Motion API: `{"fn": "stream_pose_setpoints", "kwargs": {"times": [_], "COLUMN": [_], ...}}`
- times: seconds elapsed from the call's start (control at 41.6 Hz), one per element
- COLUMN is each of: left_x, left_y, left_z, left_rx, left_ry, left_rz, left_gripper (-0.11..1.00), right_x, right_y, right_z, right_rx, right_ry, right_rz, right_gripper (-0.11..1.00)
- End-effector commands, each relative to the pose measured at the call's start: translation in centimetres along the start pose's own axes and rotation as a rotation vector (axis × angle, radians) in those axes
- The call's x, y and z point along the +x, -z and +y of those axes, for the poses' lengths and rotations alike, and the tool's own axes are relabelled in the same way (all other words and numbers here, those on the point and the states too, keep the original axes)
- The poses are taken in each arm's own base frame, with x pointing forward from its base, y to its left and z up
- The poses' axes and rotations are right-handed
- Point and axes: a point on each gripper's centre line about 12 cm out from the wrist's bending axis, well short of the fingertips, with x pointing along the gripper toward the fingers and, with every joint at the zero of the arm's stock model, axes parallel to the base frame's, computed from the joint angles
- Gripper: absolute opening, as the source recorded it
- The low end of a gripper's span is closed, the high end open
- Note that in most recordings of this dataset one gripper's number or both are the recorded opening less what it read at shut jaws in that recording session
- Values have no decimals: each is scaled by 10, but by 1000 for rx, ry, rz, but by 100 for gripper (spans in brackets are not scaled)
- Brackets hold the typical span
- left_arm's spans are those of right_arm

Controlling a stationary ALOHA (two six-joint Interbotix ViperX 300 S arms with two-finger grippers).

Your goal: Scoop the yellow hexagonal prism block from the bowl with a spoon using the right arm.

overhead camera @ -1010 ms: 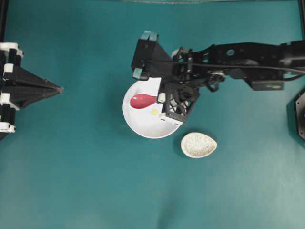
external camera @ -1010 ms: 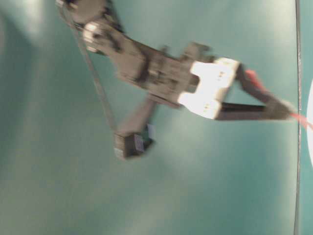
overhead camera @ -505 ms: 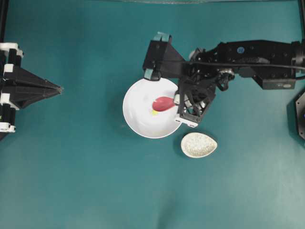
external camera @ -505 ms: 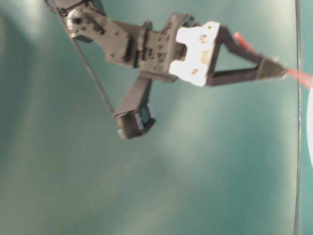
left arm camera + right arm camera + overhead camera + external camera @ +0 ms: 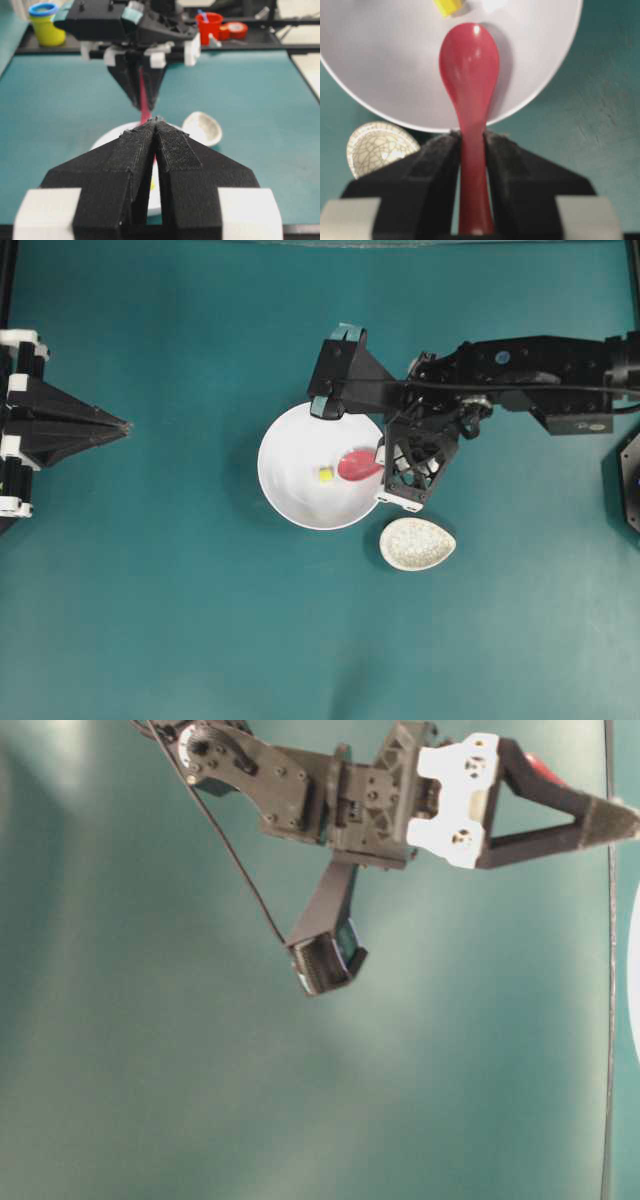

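Observation:
The white bowl [image 5: 290, 490] sits mid-table. The tiny yellow hexagonal prism block [image 5: 326, 474] lies on its floor, free of the spoon. My right gripper [image 5: 383, 456] is shut on the handle of the red-pink spoon [image 5: 357, 464] at the bowl's right rim. The scoop lies inside the bowl just right of the block. In the right wrist view the spoon [image 5: 470, 70] points at the block [image 5: 448, 6], with a small gap between the tip and the block; the gripper [image 5: 471, 137] clamps the handle. My left gripper [image 5: 125, 426] is shut, empty, far left.
A speckled beige spoon rest [image 5: 417, 544] lies just right of and below the bowl, under the right wrist. In the left wrist view a yellow cup [image 5: 46, 22] and a red cup [image 5: 208, 22] stand beyond the table's far edge.
My right gripper has drawn the spoon rightward across the bowl, from left of the block to right of it. The block has stayed in place. The left arm has not moved.

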Motion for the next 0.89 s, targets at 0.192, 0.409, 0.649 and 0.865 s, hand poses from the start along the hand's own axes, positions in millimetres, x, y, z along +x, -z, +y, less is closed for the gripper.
{"fn": "stream_pose_setpoints", "kwargs": {"times": [0.192, 0.409, 0.649, 0.865], "left_x": [2, 2, 2, 2], "left_y": [-7, -7, -7, -7], "left_z": [0, 0, 0, 0], "left_rx": [2, 2, 2, 2], "left_ry": [1, 2, 0, 0], "left_rz": [-20, -18, -18, -18], "left_gripper": [0, 0, 0, 0], "right_x": [3, 10, 15, 13], "right_y": [-10, -18, -33, -44], "right_z": [2, 3, 6, 8], "right_rx": [-4, -9, -20, -25], "right_ry": [-8, -15, -26, -39], "right_rz": [-45, -91, -156, -231], "right_gripper": [23, 23, 23, 23]}}
